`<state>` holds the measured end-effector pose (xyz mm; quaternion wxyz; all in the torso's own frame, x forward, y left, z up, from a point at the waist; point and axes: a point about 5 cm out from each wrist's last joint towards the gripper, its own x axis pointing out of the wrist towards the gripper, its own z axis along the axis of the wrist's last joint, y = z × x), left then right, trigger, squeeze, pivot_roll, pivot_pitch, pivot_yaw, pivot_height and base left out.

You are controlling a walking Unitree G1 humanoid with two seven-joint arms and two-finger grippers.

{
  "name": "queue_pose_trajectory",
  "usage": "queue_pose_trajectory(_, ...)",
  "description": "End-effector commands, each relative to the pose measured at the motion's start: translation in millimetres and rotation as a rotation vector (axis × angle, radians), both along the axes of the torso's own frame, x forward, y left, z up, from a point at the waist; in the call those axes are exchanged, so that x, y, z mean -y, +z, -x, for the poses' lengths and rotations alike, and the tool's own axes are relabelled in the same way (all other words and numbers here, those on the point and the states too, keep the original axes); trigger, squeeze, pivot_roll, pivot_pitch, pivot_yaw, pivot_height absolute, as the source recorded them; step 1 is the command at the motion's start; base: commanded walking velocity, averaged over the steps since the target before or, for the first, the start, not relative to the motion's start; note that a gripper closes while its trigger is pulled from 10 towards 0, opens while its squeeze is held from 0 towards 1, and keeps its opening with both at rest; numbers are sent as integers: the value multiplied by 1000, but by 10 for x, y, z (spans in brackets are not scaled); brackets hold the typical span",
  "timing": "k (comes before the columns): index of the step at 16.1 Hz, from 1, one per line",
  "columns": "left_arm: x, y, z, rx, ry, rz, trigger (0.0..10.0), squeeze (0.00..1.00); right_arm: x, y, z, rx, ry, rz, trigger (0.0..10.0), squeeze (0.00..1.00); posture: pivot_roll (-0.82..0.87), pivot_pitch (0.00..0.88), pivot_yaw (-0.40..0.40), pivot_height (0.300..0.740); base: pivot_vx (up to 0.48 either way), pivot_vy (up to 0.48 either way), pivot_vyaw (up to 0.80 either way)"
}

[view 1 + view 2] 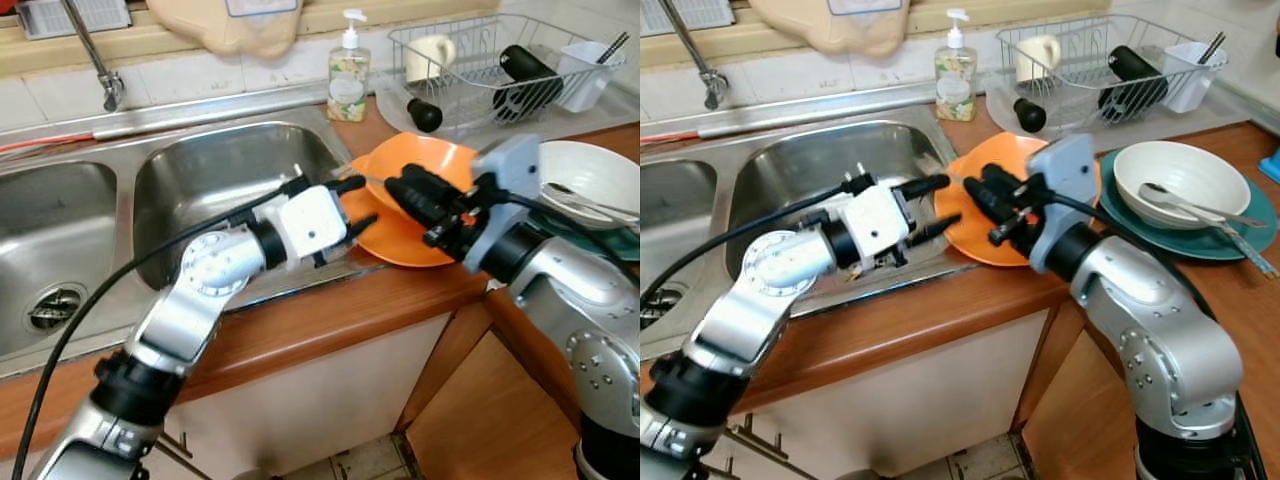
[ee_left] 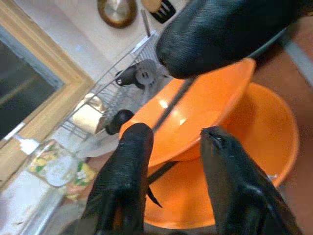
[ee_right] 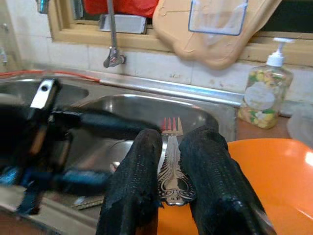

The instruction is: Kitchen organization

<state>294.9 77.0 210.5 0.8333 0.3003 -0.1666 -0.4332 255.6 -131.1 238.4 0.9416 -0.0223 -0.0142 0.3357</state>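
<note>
1. My right gripper [image 3: 168,191] is closed on a silver fork [image 3: 170,169]; the ornate handle sits clamped between the two black fingers, tines pointing toward the sink [image 1: 230,175].
2. I hold the fork over the near edge of the orange bowl [image 1: 425,165], which rests on an orange plate [image 1: 400,240] on the wooden counter [image 1: 330,310], just beside the right sink basin.
3. My left gripper [image 1: 355,200] reaches across the basin to the plate's rim. Its fingers [image 2: 124,171] stand parted with nothing between them, one above the plate edge and one lower.
4. To the right I see a white bowl [image 1: 1180,175] with cutlery on a teal plate [image 1: 1240,235].
5. Behind stand a soap pump bottle [image 1: 348,75] (fruit-patterned label, no writing legible) and a wire dish rack [image 1: 480,65] holding a cream mug [image 1: 430,55].
6. No brand or text is readable anywhere.
</note>
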Motion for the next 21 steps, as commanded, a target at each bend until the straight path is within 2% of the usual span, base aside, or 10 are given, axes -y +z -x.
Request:
queue_pose_trajectory(1, -10, 40, -43, 39, 15, -15, 2000, 0, -54, 75, 36, 23, 45, 9, 0, 0, -159, 0, 76, 740, 0, 0, 0)
queue_pose_trajectory(3, -9, 73, -75, 71, 22, -5, 1020, 0, -66, 72, 40, 19, 45, 12, 0, 0, -162, 0, 78, 740, 0, 0, 0)
queue_pose_trajectory(8, -26, -11, -115, 97, 33, -76, 2078, 0, -88, 77, 57, 13, 65, 12, 0, 0, -162, 0, 78, 740, 0, 0, 0)
queue_pose_trajectory(9, -28, -26, -150, 119, 41, -113, 2078, 0, -101, 84, 64, 12, 75, 11, 0, 0, -162, 0, 76, 740, 0, 0, 0)
queue_pose_trajectory(15, -45, -2, -226, 190, 84, -149, 1255, 0, -117, 98, 75, 3, 81, 5, 0, 0, -167, 0, 77, 740, 0, 0, 0)
queue_pose_trajectory(16, -49, -3, -240, 201, 93, -152, 706, 0, -125, 94, 77, -3, 81, 4, 2627, 0, -167, 0, 77, 740, 0, 0, 0)
queue_pose_trajectory(17, -57, 1, -250, 209, 102, -152, 471, 0, -128, 91, 73, -5, 77, 8, 8549, 0, -167, 0, 77, 740, 0, 0, 0)
queue_pose_trajectory(18, -65, 4, -258, 214, 106, -154, 0, 0, -128, 93, 66, -5, 72, 6, 10000, 0, -167, 0, 77, 740, 0, 0, 0)
queue_pose_trajectory(19, -76, 5, -264, 220, 108, -163, 0, 0, -127, 104, 55, 1, 67, -4, 10000, 1000, -166, 0, 76, 740, 0, 0, 0)
queue_pose_trajectory(21, -120, 1, -286, 230, 121, -184, 0, 0, -106, 145, 30, 28, 41, -11, 10000, 1000, -165, 0, 76, 740, 0, 0, 0)
